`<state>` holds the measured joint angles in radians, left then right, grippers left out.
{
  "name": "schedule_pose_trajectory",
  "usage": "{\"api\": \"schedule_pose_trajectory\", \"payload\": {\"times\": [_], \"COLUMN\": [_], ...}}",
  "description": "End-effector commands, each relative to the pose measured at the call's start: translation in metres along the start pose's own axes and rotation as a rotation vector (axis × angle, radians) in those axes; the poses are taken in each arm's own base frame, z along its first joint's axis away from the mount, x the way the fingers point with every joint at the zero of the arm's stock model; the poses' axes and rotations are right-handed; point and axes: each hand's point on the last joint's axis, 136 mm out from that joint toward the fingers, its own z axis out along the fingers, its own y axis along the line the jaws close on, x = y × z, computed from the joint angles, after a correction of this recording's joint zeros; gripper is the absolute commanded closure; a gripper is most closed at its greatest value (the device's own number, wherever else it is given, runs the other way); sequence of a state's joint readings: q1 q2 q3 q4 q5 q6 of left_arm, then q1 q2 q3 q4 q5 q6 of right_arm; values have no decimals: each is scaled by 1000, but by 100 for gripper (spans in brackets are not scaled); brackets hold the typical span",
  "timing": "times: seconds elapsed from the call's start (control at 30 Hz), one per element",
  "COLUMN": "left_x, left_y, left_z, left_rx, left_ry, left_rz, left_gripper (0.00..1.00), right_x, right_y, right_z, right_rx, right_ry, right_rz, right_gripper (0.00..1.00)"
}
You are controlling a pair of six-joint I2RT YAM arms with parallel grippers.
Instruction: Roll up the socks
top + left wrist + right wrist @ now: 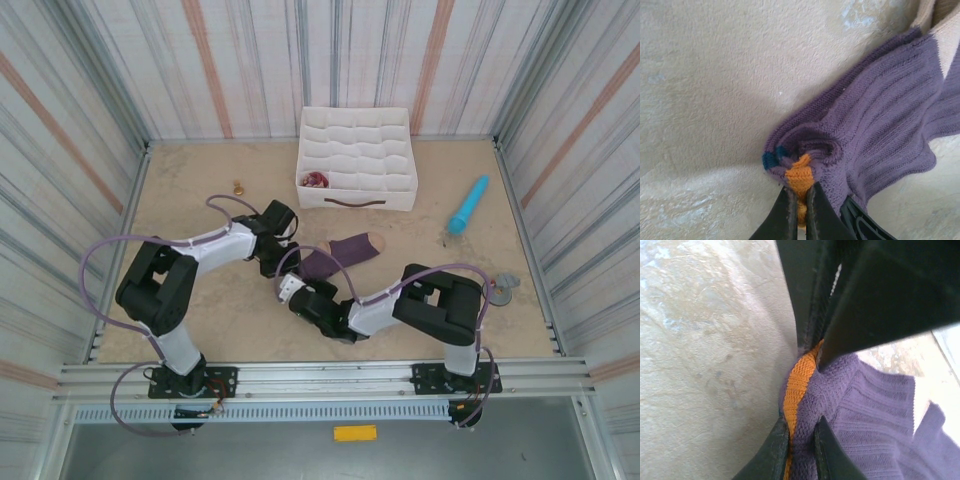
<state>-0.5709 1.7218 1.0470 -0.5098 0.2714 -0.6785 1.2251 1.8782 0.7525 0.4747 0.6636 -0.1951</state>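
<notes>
You are clamping the purple sock's [880, 125] orange-striped end with both the left gripper [801, 194] and the right gripper [801, 429]. Its body is lying just beyond them on the mottled beige tabletop [715, 75], with striped walls [100, 80] surrounding.

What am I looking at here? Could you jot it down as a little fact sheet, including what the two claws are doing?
Surface: beige table, striped walls around it
Being handled: purple sock, its orange-striped end bunched up
Left gripper: shut on the sock's orange end
Right gripper: shut on the same end, facing the left one
At the back: white divided box
To the right: turquoise stick, lying apart from both arms
</notes>
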Motion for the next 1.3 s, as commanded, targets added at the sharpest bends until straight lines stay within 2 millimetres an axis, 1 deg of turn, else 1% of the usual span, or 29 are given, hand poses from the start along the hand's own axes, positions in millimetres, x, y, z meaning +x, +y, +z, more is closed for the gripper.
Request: {"api": "schedule_pose_trajectory", "payload": {"times": [0.0,0.07,0.13,0.2,0.3,0.4,0.5,0.6,0.7,0.8,1.0,1.2,1.27], "left_x": [2,-1,-4,-7,-13,-18,-21,-21,-20,-20,-21,-23,-25], "left_y": [-3,-3,-5,-8,-11,-9,-10,-8,-8,-11,-18,-40,-49], "left_z": [-9,-12,-16,-22,-33,-46,-57,-59,-55,-52,-46,-29,-21], "left_rx": [51,75,100,132,201,217,231,231,226,221,193,215,238], "left_ry": [-7,-24,-45,-73,-112,-173,-228,-243,-232,-229,-235,-228,-229], "left_rz": [-19,-27,-34,-37,-70,-75,-68,-72,-73,-64,-36,25,41], "left_gripper": [81,61,45,36,34,33,33,33,33,34,35,37,38], "right_x": [32,36,40,44,47,49,50,54,57,63,89,116,121], "right_y": [1,2,2,0,-2,-5,-9,-22,-32,-36,-42,-47,-46], "right_z": [0,-3,-4,-5,-6,-8,-9,-6,-5,-3,3,11,12], "right_rx": [-73,-127,-177,-201,-236,-326,-469,-607,-716,-789,-836,-840,-847], "right_ry": [81,82,86,88,81,72,70,84,70,100,199,305,347], "right_rz": [54,100,145,173,218,330,505,735,914,1054,1311,1559,1612], "right_gripper": [100,100,100,100,100,100,100,100,100,100,100,100,100]}}
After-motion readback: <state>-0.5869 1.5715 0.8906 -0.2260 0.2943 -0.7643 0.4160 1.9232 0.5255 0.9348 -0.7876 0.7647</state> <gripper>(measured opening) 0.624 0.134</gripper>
